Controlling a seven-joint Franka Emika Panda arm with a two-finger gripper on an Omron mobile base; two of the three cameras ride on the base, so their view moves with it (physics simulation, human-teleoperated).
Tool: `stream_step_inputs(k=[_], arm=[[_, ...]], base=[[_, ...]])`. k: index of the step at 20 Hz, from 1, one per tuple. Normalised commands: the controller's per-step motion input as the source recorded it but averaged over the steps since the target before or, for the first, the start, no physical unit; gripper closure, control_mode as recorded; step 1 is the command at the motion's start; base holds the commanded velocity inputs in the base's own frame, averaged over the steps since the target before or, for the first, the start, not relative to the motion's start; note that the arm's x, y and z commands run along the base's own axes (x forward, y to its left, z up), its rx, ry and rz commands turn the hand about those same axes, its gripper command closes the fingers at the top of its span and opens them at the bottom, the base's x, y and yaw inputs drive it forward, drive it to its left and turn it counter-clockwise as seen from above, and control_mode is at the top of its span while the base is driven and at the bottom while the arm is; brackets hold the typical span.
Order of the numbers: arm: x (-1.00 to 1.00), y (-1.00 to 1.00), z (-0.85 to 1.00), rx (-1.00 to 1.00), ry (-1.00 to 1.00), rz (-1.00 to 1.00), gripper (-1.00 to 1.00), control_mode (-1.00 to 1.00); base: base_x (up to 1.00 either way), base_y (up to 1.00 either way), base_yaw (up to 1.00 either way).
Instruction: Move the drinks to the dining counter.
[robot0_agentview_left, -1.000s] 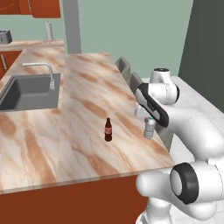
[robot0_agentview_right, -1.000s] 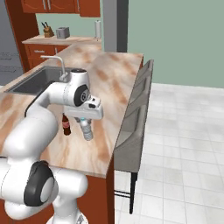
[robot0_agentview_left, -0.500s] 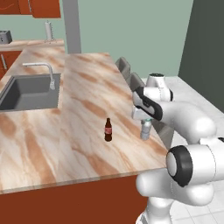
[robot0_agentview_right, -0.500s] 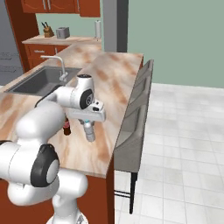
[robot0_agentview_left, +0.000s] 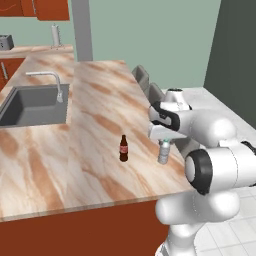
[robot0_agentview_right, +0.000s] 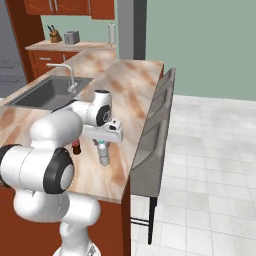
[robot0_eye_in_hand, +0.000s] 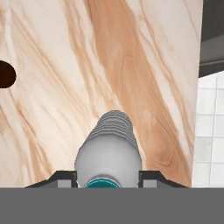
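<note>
The clear greyish water bottle (robot0_agentview_left: 163, 152) (robot0_agentview_right: 103, 154) stands upright near the right edge of the dining counter (robot0_agentview_left: 90, 115) (robot0_agentview_right: 135, 80). My gripper (robot0_agentview_left: 163, 142) (robot0_agentview_right: 102, 142) (robot0_eye_in_hand: 108, 177) comes down over it from above, shut on its neck. In the hand view the bottle (robot0_eye_in_hand: 109, 146) sits between the two fingertips (robot0_eye_in_hand: 65, 176), both touching its sides. I cannot tell whether its base rests on the marble. The dark cola bottle (robot0_agentview_left: 123, 148) (robot0_agentview_right: 76, 146) (robot0_eye_in_hand: 5, 73) with a red label stands free on the counter, a short way to the left.
A grey sink (robot0_agentview_left: 30, 102) (robot0_agentview_right: 47, 92) with a faucet (robot0_agentview_left: 56, 82) (robot0_agentview_right: 67, 77) is set into the counter's far left. Grey chairs (robot0_agentview_left: 145, 80) (robot0_agentview_right: 157, 130) line the right edge, with white floor tiles (robot0_agentview_right: 210, 165) beyond. A toaster (robot0_agentview_right: 71, 36) sits on the back counter.
The arm has folded in and carried the water bottle slightly left and down toward the counter top. The cola bottle has not moved.
</note>
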Motion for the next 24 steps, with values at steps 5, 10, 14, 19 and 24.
stream_step_inputs(k=[5,10,14,19,24], arm=[[0.21,0.0,-0.25,0.0,0.07,0.0,1.0,-1.0],[0.14,0.0,-0.24,0.0,0.06,0.0,1.0,-1.0],[0.02,0.0,-0.18,0.0,0.08,0.0,1.0,-1.0],[0.0,0.0,-0.05,0.0,0.04,0.0,-1.0,-1.0],[0.0,0.0,0.0,0.0,0.0,0.0,-1.0,-1.0]], base=[[0.0,0.0,0.0],[0.0,0.0,0.0],[0.0,0.0,0.0],[0.0,0.0,0.0],[0.0,0.0,0.0]])
